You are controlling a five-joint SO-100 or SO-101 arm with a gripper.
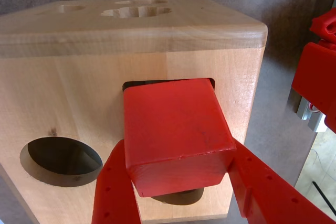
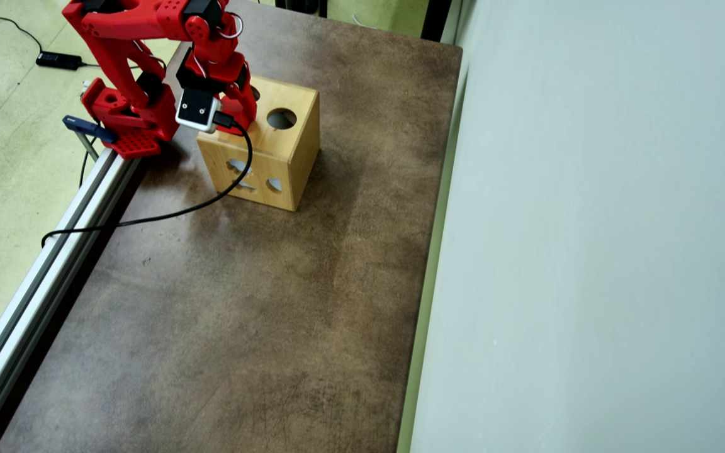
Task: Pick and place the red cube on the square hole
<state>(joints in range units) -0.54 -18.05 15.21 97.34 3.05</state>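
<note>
In the wrist view my gripper (image 1: 178, 148) is shut on the red cube (image 1: 176, 129), one red finger on each side of it. The cube is tilted over the top face of the light wooden box (image 1: 79, 77). Its far end lies at the square hole (image 1: 137, 84), of which only a thin dark strip shows behind the cube. A round hole (image 1: 60, 161) lies to the left, and another dark cutout (image 1: 181, 196) shows under the cube. In the overhead view the arm (image 2: 211, 69) stands over the box (image 2: 287, 160) and hides the cube and the square hole.
The box stands on a brown table near the arm's base (image 2: 123, 126). A black cable (image 2: 167, 217) trails over the box's side to an aluminium rail (image 2: 41, 264) on the left. A pale wall (image 2: 589, 251) bounds the right. Part of the red arm (image 1: 315, 77) shows at the wrist view's right edge.
</note>
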